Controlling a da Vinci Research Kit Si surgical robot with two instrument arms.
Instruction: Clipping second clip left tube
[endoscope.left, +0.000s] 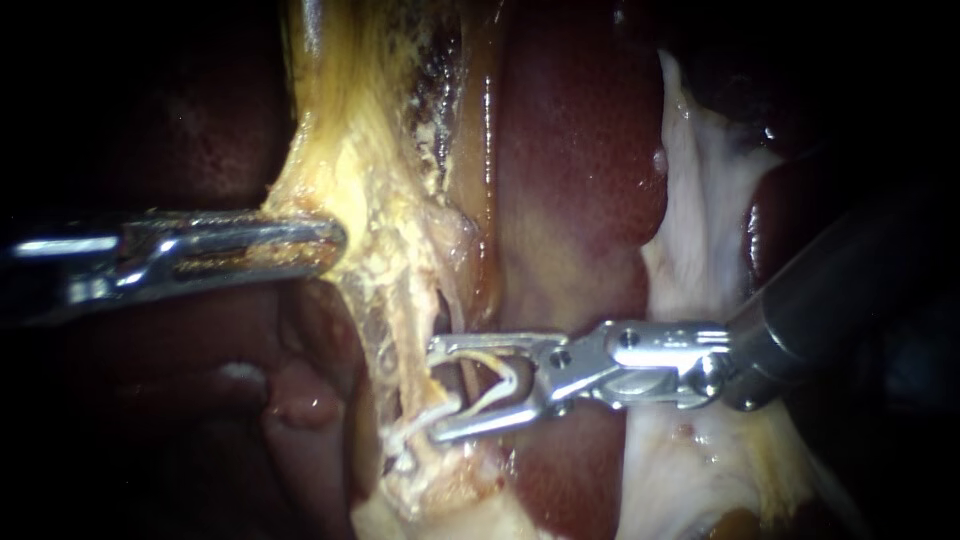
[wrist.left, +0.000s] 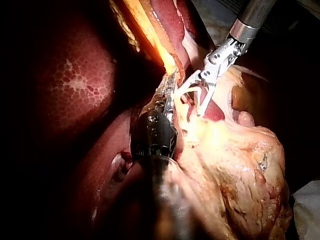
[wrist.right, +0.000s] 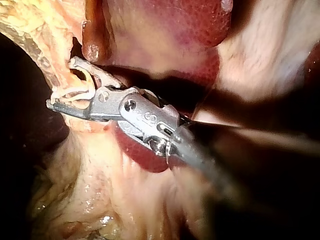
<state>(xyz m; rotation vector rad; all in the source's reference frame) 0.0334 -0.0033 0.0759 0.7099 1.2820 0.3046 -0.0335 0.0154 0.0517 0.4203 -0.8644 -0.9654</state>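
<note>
Leftmost, the left tool (endoscope.left: 335, 243) is seen closed on yellow tissue (endoscope.left: 350, 150) beside the liver (endoscope.left: 580, 150). Further right, just beside the tube (endoscope.left: 412, 350) is an open white clip (endoscope.left: 450, 408), which is held between the spread jaws of the right tool (endoscope.left: 432, 390).

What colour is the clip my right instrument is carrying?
White: the clip is an open V in the right instrument. The endoscope view shows it best.
</note>
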